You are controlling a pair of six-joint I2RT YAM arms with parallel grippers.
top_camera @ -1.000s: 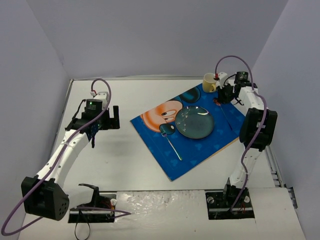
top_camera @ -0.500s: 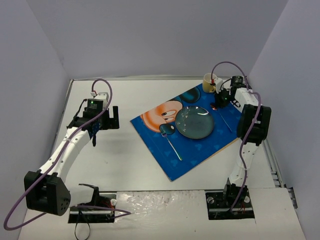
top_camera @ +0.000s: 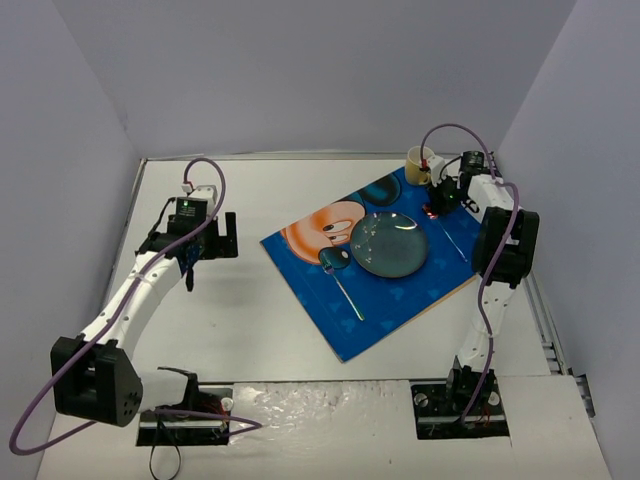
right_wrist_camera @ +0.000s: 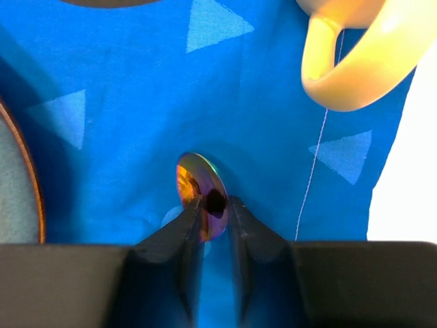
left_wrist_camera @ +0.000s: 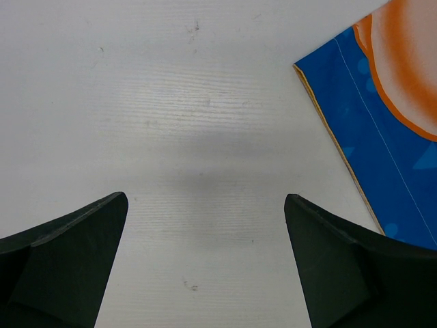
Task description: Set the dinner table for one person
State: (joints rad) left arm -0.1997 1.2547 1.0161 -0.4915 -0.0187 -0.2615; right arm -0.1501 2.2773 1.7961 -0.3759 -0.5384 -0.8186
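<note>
A white table (top_camera: 260, 330) seen from above carries one blue placemat (top_camera: 390, 310), set at an angle. On the mat lie one round plate (top_camera: 388, 244), one fork (top_camera: 340, 275) just left of the plate, and one yellow mug (top_camera: 419, 165) at the far right corner.

One thin utensil (top_camera: 455, 240) lies on the mat right of the plate. Its long axis runs from the far end, near the mug, back toward the near edge. I cannot tell whether it is a knife or a fork.

The right gripper (top_camera: 437, 205) sits directly over the utensil's far end. In the wrist view its fingers (right_wrist_camera: 179, 229) are drawn close together, clamped on either side of that shiny rounded tip. The next move is probably to let go and lift straight up, with the mug handle just beside.

The left gripper (left_wrist_camera: 205, 201) hangs spread wide and holding nothing over bare table, well left of the mat. The right arm is far nearer the setting.
</note>
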